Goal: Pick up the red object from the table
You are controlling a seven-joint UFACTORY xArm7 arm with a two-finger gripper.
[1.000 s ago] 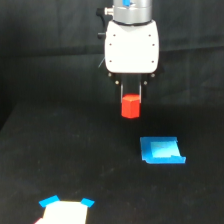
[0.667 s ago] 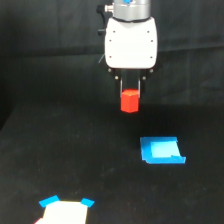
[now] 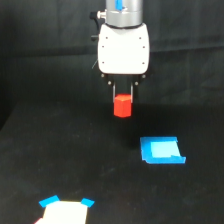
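Note:
The red object (image 3: 122,107) is a small red-orange faceted block hanging in the air above the black table (image 3: 60,165). My gripper (image 3: 123,99) comes straight down from the white arm body (image 3: 123,49) and is shut on the block's top; the block's lower half sticks out below the fingers. Nothing touches the block from beneath, and it hangs well clear of the table surface.
A flat blue square piece (image 3: 161,150) lies on the table below and toward the exterior view's right of the block. A white piece with blue corners (image 3: 64,210) sits at the bottom edge, toward the exterior view's left.
The gripper has moved a little toward the exterior view's left with the red object held in it. The blue piece and the white piece have not moved.

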